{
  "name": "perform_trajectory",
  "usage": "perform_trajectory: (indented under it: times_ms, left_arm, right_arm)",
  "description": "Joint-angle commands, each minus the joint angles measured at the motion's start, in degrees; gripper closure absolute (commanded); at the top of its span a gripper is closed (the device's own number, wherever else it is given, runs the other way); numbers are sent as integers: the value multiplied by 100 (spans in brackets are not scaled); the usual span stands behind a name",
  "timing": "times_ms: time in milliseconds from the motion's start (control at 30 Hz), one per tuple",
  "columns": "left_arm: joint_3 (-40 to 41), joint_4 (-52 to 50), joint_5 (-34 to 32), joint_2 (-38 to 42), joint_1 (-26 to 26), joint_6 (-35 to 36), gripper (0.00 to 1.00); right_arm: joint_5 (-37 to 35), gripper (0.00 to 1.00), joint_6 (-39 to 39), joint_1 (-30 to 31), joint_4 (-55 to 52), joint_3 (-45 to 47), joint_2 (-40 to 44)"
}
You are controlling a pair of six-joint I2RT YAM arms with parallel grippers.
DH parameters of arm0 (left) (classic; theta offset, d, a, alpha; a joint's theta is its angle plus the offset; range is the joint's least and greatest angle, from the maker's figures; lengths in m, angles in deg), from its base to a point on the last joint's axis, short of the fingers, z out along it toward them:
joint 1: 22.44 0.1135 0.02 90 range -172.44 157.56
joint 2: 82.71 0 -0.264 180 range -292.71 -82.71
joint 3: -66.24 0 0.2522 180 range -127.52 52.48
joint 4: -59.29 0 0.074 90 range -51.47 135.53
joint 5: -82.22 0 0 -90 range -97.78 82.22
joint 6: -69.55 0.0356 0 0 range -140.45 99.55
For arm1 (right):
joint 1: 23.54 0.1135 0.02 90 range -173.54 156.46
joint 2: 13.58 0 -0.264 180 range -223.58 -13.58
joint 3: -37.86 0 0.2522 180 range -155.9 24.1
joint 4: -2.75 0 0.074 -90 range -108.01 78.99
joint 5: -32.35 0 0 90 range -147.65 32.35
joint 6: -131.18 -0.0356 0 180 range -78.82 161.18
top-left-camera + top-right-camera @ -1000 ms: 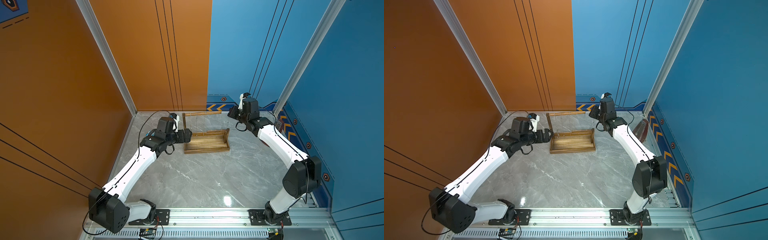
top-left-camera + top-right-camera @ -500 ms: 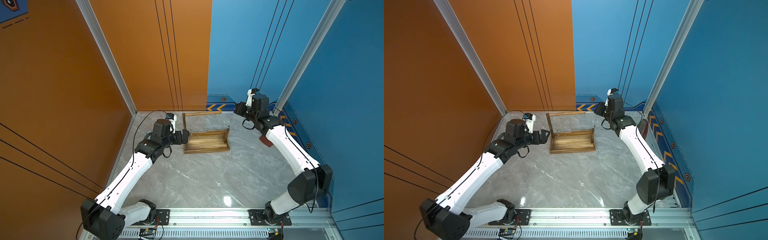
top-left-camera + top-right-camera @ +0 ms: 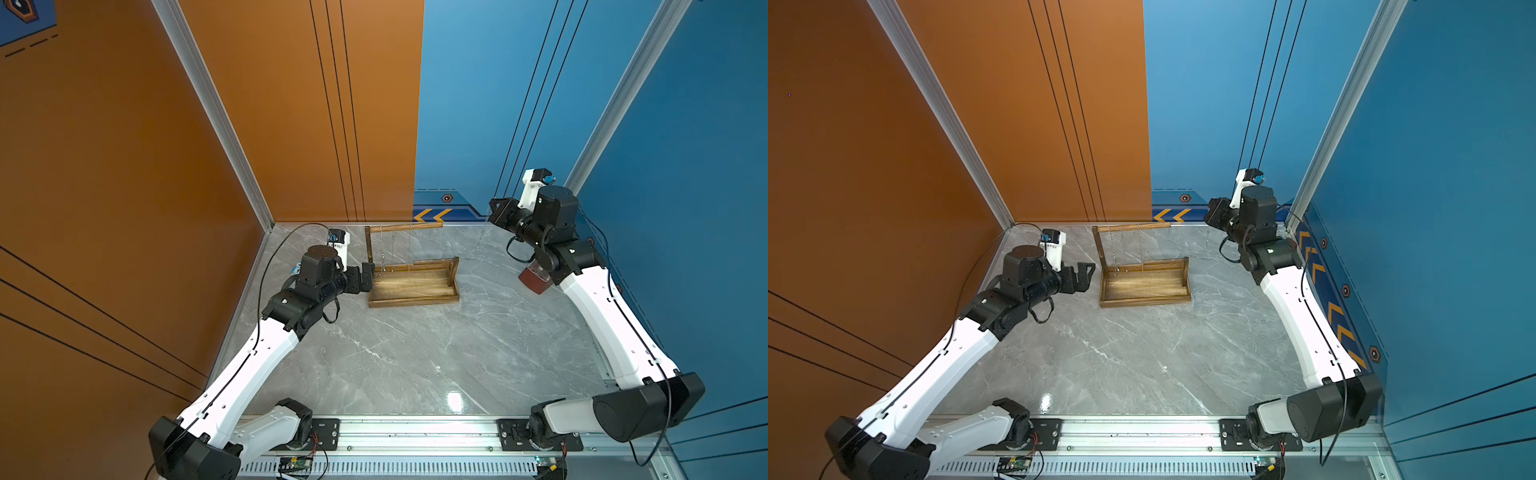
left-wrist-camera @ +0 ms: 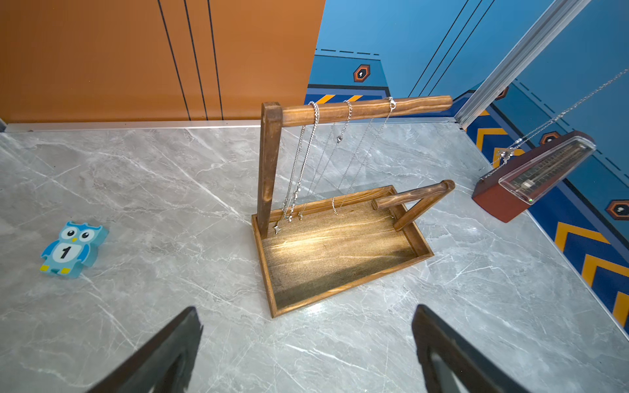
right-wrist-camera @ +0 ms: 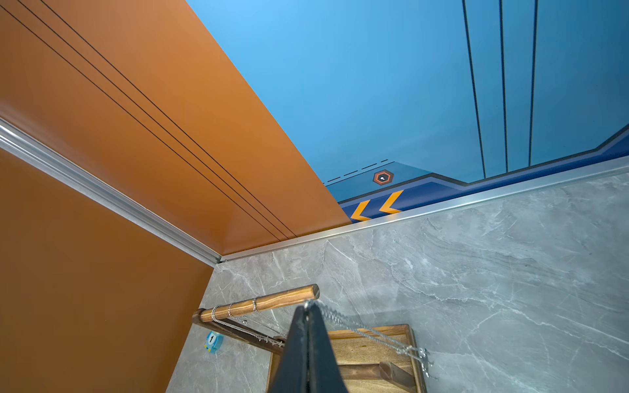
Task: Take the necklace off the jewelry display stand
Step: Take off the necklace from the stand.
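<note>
Brown wooden jewelry display stand [image 4: 269, 163] upright on grey marble counter [image 4: 170, 170], shallow tray base, three silver chains [image 4: 308, 160] draped over its top rod [image 4: 418, 103], fourth silver necklace [image 5: 360, 328] clear of the rod, dangling from closed right pincer [image 5: 308, 306]

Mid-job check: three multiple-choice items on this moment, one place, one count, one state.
1. The blue owl block lies: A) on the table, apart from the jewelry display stand; B) in its tray; C) atop its post.
2. Chains looped on the top rod: A) one; B) three; C) five.
3. The right gripper is: A) open; B) shut on the rod; C) shut on a necklace.
1 A, bare marble under it; 2 B, three loops cross the rod; 3 C, its closed jaws pinch the necklace.
</note>
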Motion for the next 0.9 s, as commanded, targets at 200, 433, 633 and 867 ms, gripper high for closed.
perform_trajectory:
  times_ms: [200, 433, 633, 867]
  left_arm:
    - [-33, 734, 2385, 10, -277, 443, 2]
    - [-374, 742, 3431, -368, -984, 617, 1]
    - [-817, 734, 3282, -928, -1568, 745, 2]
    - [-1570, 738, 2677, -1844, -1979, 955, 4]
  right_arm:
    - [712, 100, 83, -17, -730, 347, 881]
    - [1171, 100, 80, 134, -1126, 561, 1330]
    - [1305, 100, 118, 425, -1349, 784, 1686]
    - [1466, 100, 100, 642, -1535, 953, 1999]
